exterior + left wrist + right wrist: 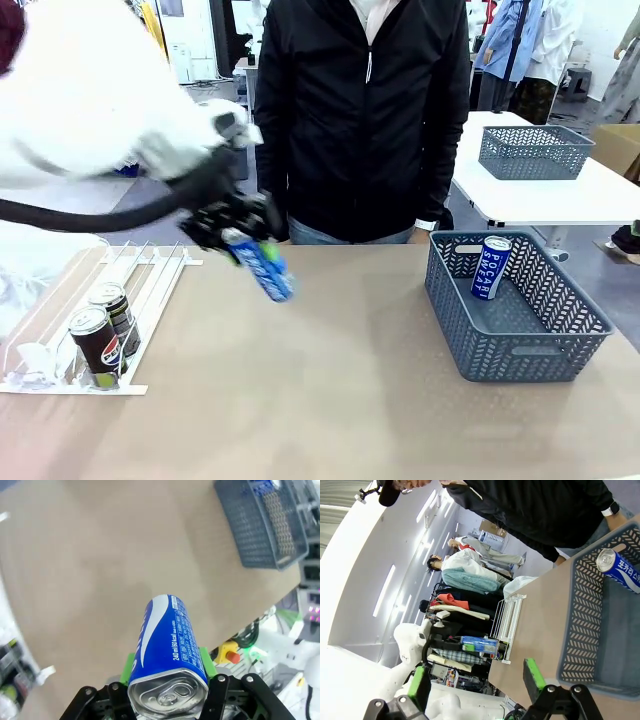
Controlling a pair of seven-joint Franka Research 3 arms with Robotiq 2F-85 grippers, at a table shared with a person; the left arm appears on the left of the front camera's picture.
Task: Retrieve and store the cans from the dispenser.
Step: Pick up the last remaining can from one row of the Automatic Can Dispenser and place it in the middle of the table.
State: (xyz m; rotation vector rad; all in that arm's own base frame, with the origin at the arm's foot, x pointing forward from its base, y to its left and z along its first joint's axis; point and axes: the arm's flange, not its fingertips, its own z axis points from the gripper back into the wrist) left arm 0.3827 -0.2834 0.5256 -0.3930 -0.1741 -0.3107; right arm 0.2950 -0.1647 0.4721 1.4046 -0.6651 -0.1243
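My left gripper (240,232) is shut on a blue can (266,268) with white lettering, held tilted in the air over the table's left middle. In the left wrist view the can (167,645) sits between the green pads (207,662), silver top toward the camera. Two black cans (96,344) (117,312) stand at the near end of the white dispenser (150,272) on the left. Another blue can (491,267) leans inside the grey basket (520,350) on the right. My right gripper (476,680) is open with nothing between its fingers, beside the basket (580,630) and its blue can (621,571).
A person in a black jacket (360,110) stands at the table's far edge, hands down. A second grey basket (533,152) rests on a white table behind to the right. Bare tabletop (340,380) lies between the dispenser and the basket.
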